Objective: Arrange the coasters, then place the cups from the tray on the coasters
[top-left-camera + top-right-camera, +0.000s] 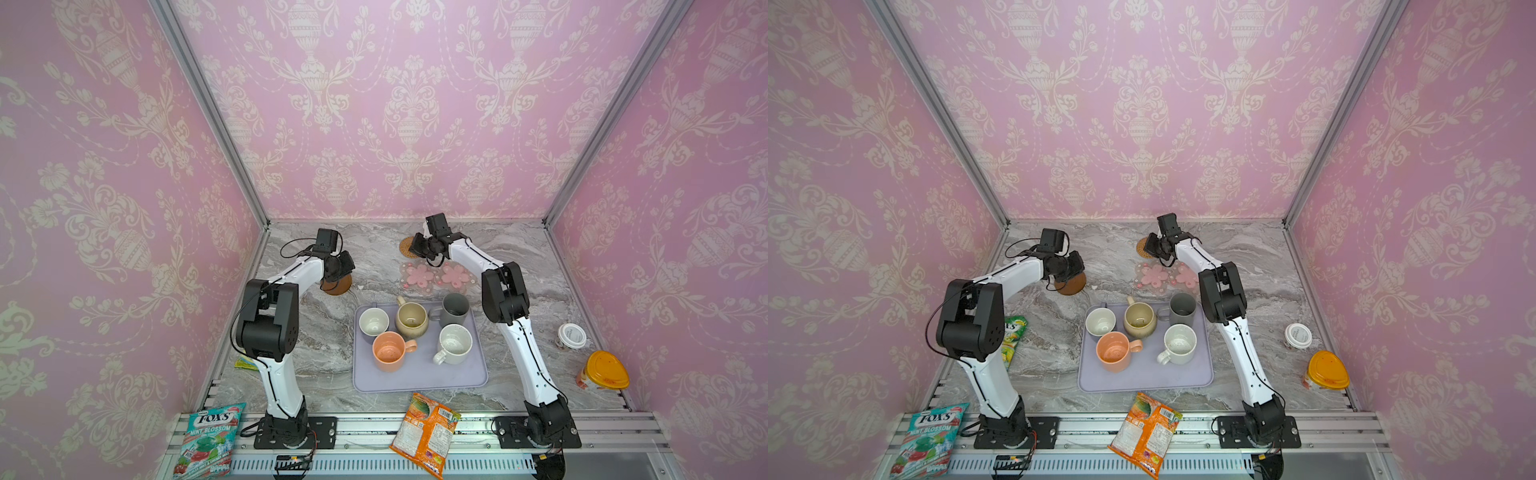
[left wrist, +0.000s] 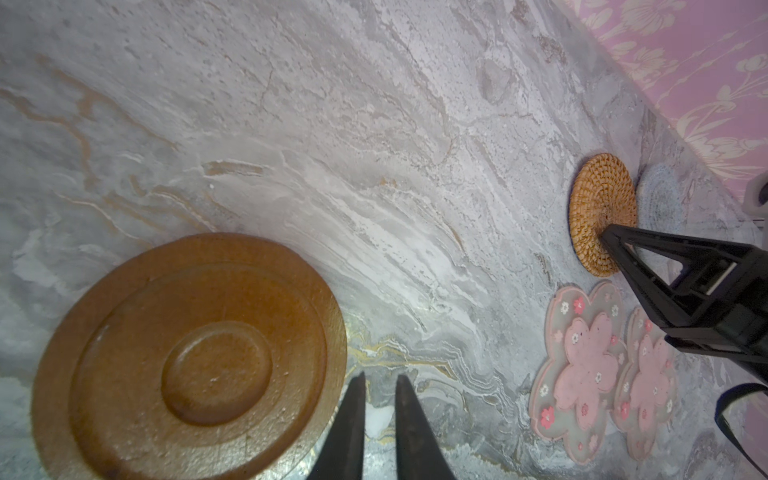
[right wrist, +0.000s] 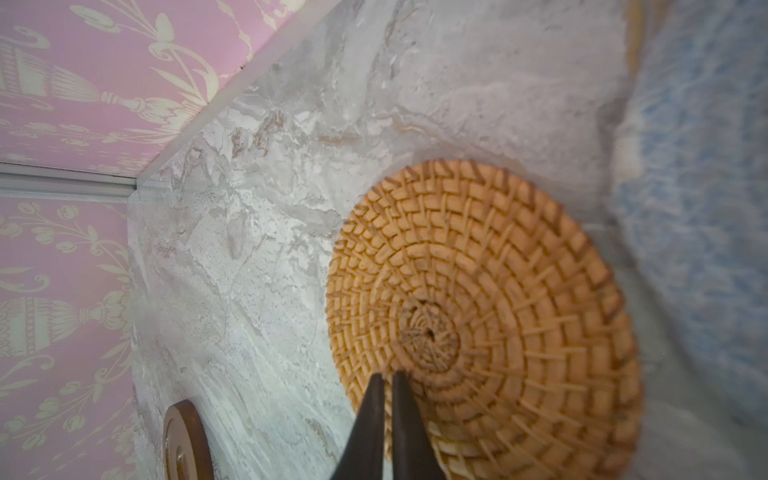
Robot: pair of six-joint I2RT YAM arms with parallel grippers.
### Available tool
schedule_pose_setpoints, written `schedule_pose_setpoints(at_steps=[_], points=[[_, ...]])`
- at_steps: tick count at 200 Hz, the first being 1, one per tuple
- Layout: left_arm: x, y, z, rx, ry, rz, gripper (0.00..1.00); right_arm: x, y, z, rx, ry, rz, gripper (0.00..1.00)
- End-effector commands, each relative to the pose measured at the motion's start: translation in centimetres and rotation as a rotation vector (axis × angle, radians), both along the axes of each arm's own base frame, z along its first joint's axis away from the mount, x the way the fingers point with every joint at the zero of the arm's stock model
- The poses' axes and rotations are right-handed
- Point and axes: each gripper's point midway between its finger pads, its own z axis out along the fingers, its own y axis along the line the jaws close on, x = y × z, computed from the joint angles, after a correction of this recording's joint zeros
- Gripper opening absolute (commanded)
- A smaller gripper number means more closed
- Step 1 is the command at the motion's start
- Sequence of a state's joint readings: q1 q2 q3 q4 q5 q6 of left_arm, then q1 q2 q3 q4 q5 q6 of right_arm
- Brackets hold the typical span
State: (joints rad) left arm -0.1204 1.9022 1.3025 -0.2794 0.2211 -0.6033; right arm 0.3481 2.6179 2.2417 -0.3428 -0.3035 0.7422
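Note:
Five cups stand on the lavender tray (image 1: 419,380): lavender (image 1: 373,322), beige-olive (image 1: 411,319), dark grey (image 1: 455,309), white (image 1: 454,343) and peach (image 1: 390,351). My left gripper (image 2: 380,376) is slightly open and empty, its tips just beside the brown wooden coaster (image 2: 187,357) at the left. My right gripper (image 3: 388,374) is shut, with its tips resting on the woven rattan coaster (image 3: 498,311) near its centre, at the back. The blue-grey lacy coaster (image 2: 660,199) lies just to the right of the rattan one. Two pink-flower coasters (image 1: 419,275) (image 1: 455,275) overlap slightly, between the rattan coaster and the tray.
A white-lidded paper cup (image 1: 572,336) and an orange-lidded container (image 1: 604,370) stand at the right edge. An orange snack bag (image 1: 424,432) lies over the front rail, a Fox's candy bag (image 1: 208,436) at front left, a green packet (image 1: 245,363) behind the left arm.

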Motion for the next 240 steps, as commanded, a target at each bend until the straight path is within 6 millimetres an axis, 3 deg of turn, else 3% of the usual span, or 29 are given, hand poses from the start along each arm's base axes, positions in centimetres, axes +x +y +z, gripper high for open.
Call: schedule_pose_setpoints(at_steps=[1, 47, 89, 153, 185, 240], points=[[-0.7, 0.4, -0.9, 0.039, 0.034, -0.001, 0.17, 0.3, -0.3, -1.5, -0.005, 0.044, -0.027, 0.09], [-0.8, 0.4, -1.3, 0.045, 0.042, -0.006, 0.18, 0.9, -0.5, -1.8, -0.017, 0.04, -0.039, 0.09], [-0.9, 0.5, -1.8, 0.047, 0.056, -0.005, 0.18, 2.0, 1.9, -1.8, 0.054, 0.027, -0.022, 0.09], [-0.3, 0.4, -2.2, 0.042, 0.06, -0.004, 0.18, 1.8, 4.5, -1.2, 0.125, 0.001, 0.045, 0.09], [0.0, 0.3, -1.8, 0.032, 0.048, 0.001, 0.18, 1.8, 4.8, 1.1, 0.138, -0.054, 0.072, 0.13], [-0.8, 0.6, -0.1, 0.051, 0.028, -0.008, 0.18, 2.0, 5.1, 7.6, 0.176, -0.19, 0.115, 0.25]])
